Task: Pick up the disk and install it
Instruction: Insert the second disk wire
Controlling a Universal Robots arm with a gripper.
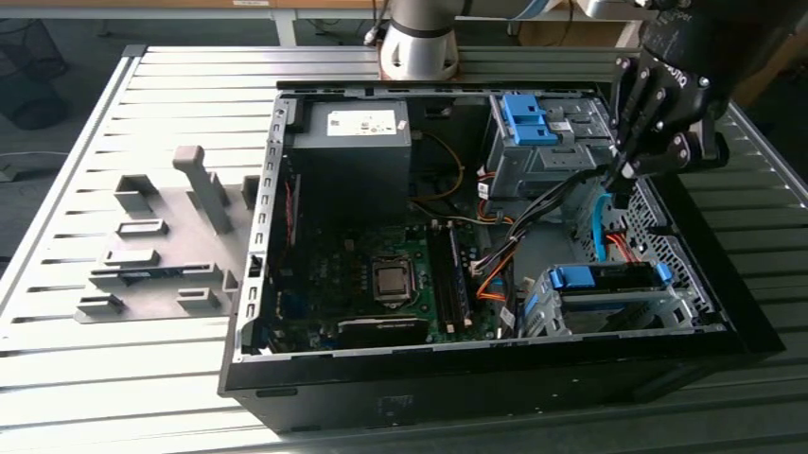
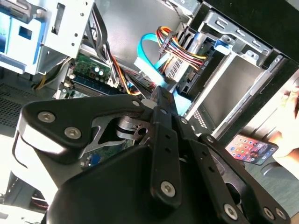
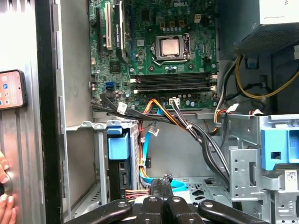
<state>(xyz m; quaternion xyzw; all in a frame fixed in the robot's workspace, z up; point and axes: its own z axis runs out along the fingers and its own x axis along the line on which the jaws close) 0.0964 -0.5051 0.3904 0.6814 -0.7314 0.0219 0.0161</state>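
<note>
Inside the open computer case [image 1: 259,284], the gripper [image 1: 615,175] hangs with its two fingers [image 3: 159,186] pressed together and a blue cable between them, tips down among the wires. A short way off from the tips, nearer the case's edge, the disk [image 1: 606,277] sits in a grey metal bay [image 1: 669,307], and its blue frame shows at the open end, also seen in the first wrist view [image 3: 117,147]. Farther from the gripper, outside the case wall, a phone [image 3: 11,88] lies by a person's hand [image 3: 4,205].
</note>
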